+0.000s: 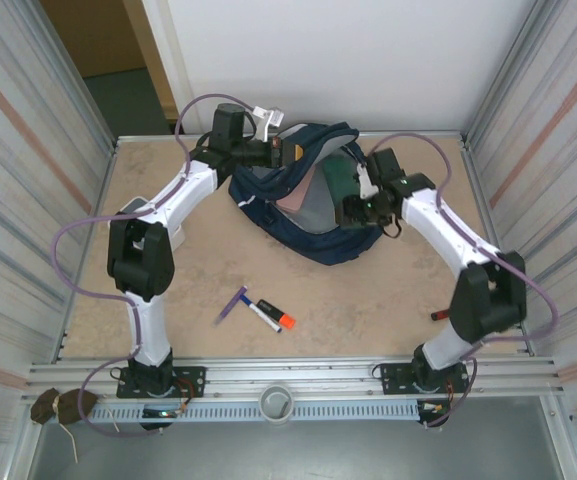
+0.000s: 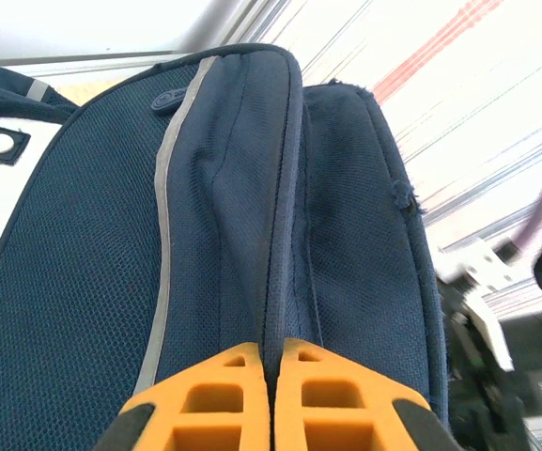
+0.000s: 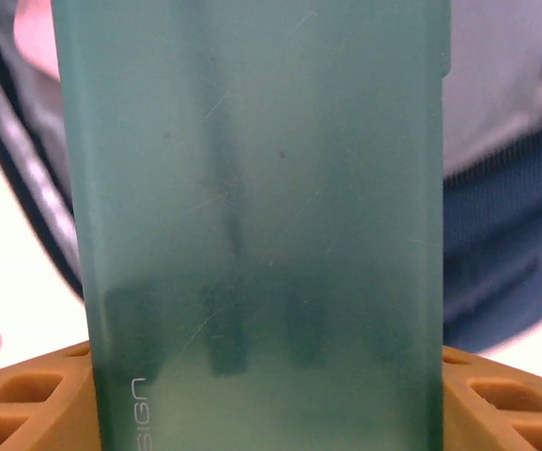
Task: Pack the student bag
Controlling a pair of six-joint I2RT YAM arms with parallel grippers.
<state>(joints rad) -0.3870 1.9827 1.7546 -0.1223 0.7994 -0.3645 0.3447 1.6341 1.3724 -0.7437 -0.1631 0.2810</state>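
Note:
The student bag [image 1: 313,240], navy with thin white stripes, lies open at the back middle of the table. My left gripper [image 1: 286,153] is at its upper left rim. In the left wrist view the orange fingers [image 2: 224,395] are shut on a fold of the bag's fabric [image 2: 285,235]. My right gripper [image 1: 356,207] sits over the bag's right side, shut on a translucent green flat case [image 3: 252,188] that stands between its orange fingers [image 3: 26,399]. The green case [image 1: 344,167] hangs over the bag's opening. Something pink [image 1: 296,196] and a grey lining show inside the bag.
In front of the bag lie a purple pen [image 1: 232,304] and a marker with an orange cap [image 1: 272,316]. A small red object [image 1: 438,315] lies by the right arm. Striped cloths close in both sides, and a rail runs along the near edge.

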